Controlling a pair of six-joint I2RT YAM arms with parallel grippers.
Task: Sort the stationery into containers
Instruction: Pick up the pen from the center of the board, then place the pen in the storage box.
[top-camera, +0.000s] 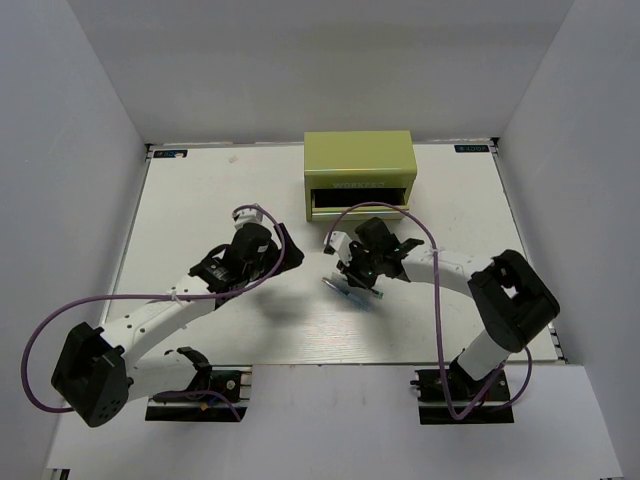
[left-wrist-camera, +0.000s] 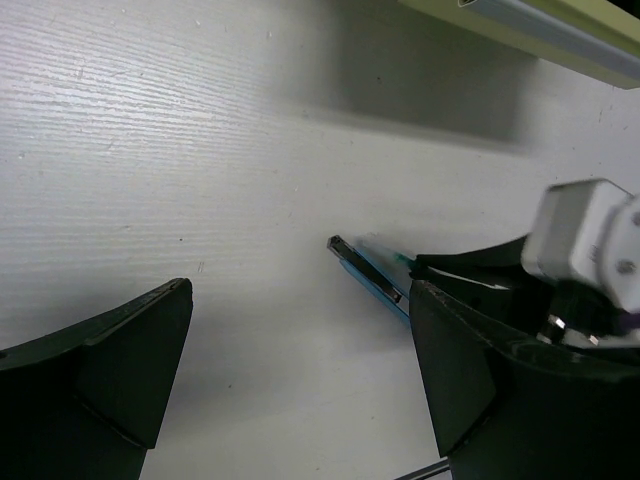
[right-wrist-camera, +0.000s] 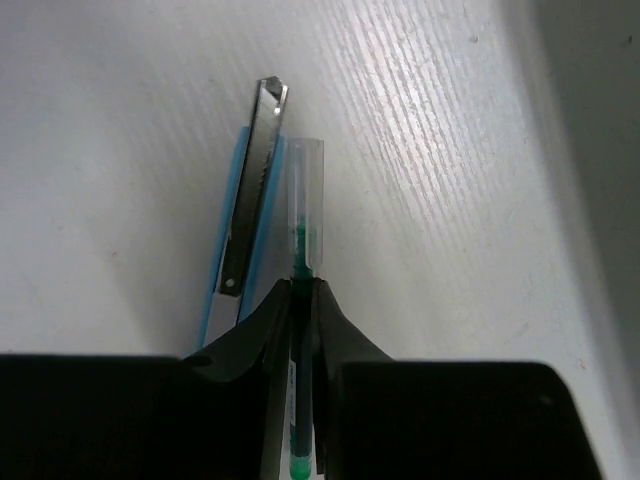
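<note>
Pinching the teal-green pen (right-wrist-camera: 302, 240), the right gripper (right-wrist-camera: 300, 292) hangs in front of the chest (top-camera: 359, 160), where the pale blue utility knife lies too; the left gripper (left-wrist-camera: 300, 295), front-left of the chest, has its jaws spread wide.

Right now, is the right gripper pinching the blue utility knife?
No, the right gripper pinches the teal-green pen, while the blue utility knife with the silver blade holder lies beside it on the table.

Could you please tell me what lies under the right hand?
A green pen pinched in the right hand, and a blue utility knife lying beside it on the table. The hand covers the blue utility knife's near end.
</note>
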